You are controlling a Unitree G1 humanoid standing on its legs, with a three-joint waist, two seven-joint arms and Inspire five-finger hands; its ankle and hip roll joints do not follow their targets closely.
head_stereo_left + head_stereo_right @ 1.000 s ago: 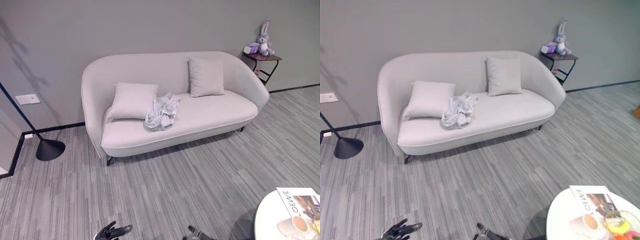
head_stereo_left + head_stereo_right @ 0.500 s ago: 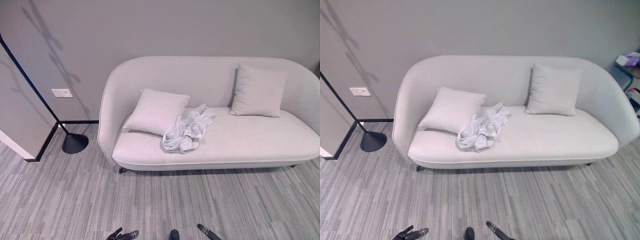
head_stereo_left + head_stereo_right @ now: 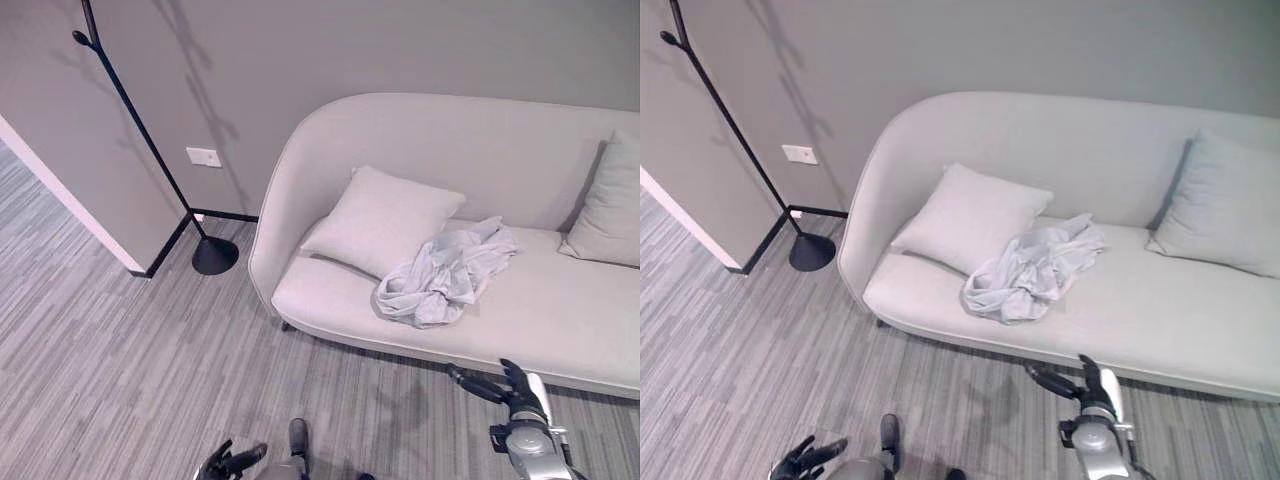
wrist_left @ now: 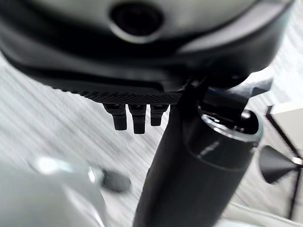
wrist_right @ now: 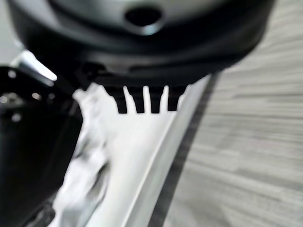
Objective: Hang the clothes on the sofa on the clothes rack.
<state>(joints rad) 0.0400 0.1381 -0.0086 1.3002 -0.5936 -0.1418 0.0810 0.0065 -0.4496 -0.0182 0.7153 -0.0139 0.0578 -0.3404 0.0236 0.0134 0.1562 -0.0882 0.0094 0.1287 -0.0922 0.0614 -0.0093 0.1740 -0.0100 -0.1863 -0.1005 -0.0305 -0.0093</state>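
A crumpled pale blue-white garment lies on the seat of the light grey sofa, against a cushion. The clothes rack, a thin black pole on a round base, leans by the wall left of the sofa. My right hand hovers open in front of the sofa's front edge, below and right of the garment, with straight fingers pointing toward the sofa. In the right wrist view the garment shows past its fingers. My left hand hangs low near the floor, fingers relaxed and holding nothing.
Two grey cushions sit on the sofa, one just left of the garment and one at the far right. A wall corner juts out left of the rack. Striped grey carpet spreads before the sofa.
The camera has swung left and nearer, so the sofa and rack have shifted in the picture. My right hand has moved toward the sofa's front edge.
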